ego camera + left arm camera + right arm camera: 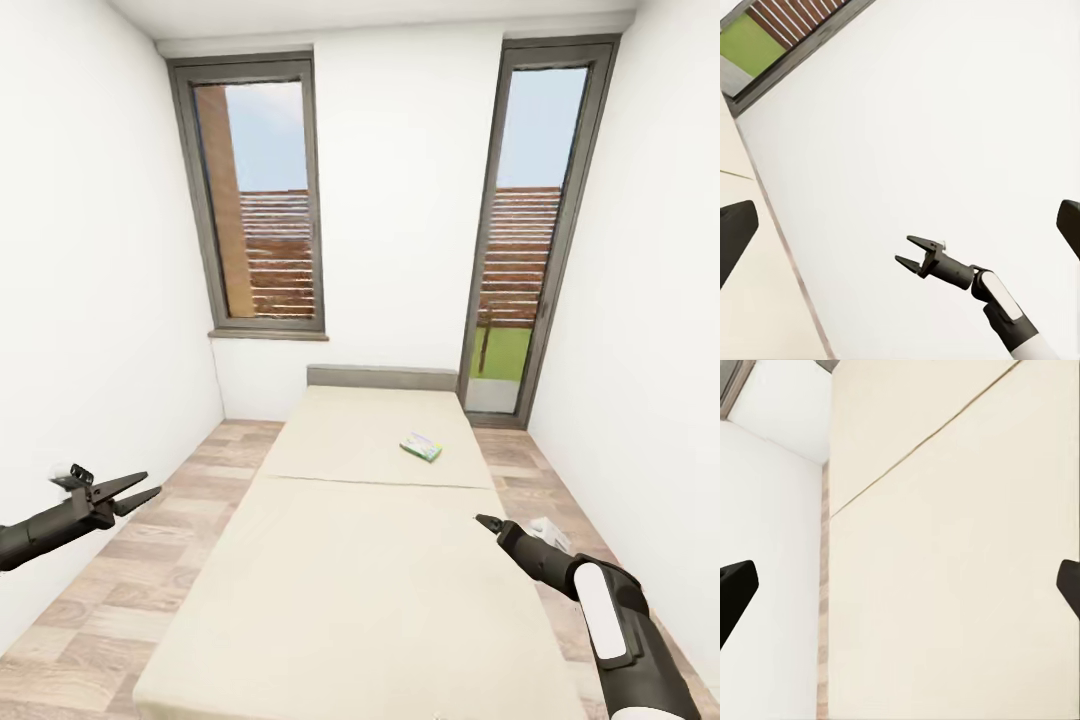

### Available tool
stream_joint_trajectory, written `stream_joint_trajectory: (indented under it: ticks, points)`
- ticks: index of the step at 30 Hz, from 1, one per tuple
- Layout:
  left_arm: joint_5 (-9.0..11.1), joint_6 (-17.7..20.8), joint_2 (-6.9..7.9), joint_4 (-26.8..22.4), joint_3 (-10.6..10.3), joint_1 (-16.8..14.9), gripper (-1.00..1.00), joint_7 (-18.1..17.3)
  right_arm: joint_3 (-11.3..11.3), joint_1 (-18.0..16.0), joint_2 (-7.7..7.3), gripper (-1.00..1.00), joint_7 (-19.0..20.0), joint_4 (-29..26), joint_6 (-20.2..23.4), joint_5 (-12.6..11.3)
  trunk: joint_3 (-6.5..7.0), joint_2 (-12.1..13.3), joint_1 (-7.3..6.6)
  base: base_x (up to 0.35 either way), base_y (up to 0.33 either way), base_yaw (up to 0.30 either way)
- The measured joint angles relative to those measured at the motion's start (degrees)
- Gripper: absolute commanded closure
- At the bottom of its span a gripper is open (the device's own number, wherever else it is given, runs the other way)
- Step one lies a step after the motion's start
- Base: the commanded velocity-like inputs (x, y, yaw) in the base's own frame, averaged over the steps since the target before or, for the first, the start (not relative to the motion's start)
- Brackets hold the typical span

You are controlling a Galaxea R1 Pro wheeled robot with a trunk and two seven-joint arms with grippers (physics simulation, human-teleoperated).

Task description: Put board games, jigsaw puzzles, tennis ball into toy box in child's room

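A: Start with the toys. What can you make out?

B: One board game point(421, 446), a flat white-green box, lies on the far section of the bed point(340, 560), toward the robot's right and just past the seam between the two mattress sections. Nothing touches it.

A: The task speaks of two on the bed.

B: I see just that one on the mattress. There is a small pale thing beside the bed's right edge, but it is part of the right arm, mounted at its wrist.

A: And the arms?

B: The left gripper point(143, 488) hangs over the floor to the left of the bed, jaws wide open, holding nothing. The right gripper point(487, 522) hovers over the near mattress section, well short of the box. In the left wrist view the right gripper point(907, 250) has its jaws spread and empty.

A: So how far along is the job?

B: Judging from this, the bed part is not finished: the box must be lifted and carried to the desk.
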Motion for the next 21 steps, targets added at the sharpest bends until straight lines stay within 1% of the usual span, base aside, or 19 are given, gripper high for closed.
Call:
stream_joint_trajectory:
  ticks: [15, 18, 20, 21]
  points:
    - [-0.16, -0.41, 0.0, 0.0, 0.01, 0.01, -1.0, 0.51, 0.15, 0.02, -0.03, -1.0, 0.09, 0.01, -0.02, 0.18, -0.49, 0.04, -0.01, 0.0, -0.016, -0.273]
    - [-1.16, -0.53, -0.06, 0.0, -0.35, 0.0, -1.0, 2.45, 0.31, 0.02, -0.01, -1.0, 0.1, 0.02, -0.06, 0.23, -0.59, 0.05, -0.01, 0.0, 0.0, -0.263]
    - [-2.41, -0.6, -0.26, 0.0, -1.1, -0.13, -1.0, 5.36, 0.41, 0.02, -0.01, -1.0, 0.13, 0.02, -0.08, 0.28, -0.67, 0.05, -0.01, 0.0, 0.0, -0.261]
    - [-3.05, -0.71, -0.74, -0.02, -1.62, -0.27, -1.0, 7.76, 0.45, 0.02, -0.01, -1.0, 0.15, 0.02, -0.09, 0.31, -0.71, 0.06, -0.01, 0.0, 0.0, -0.26]
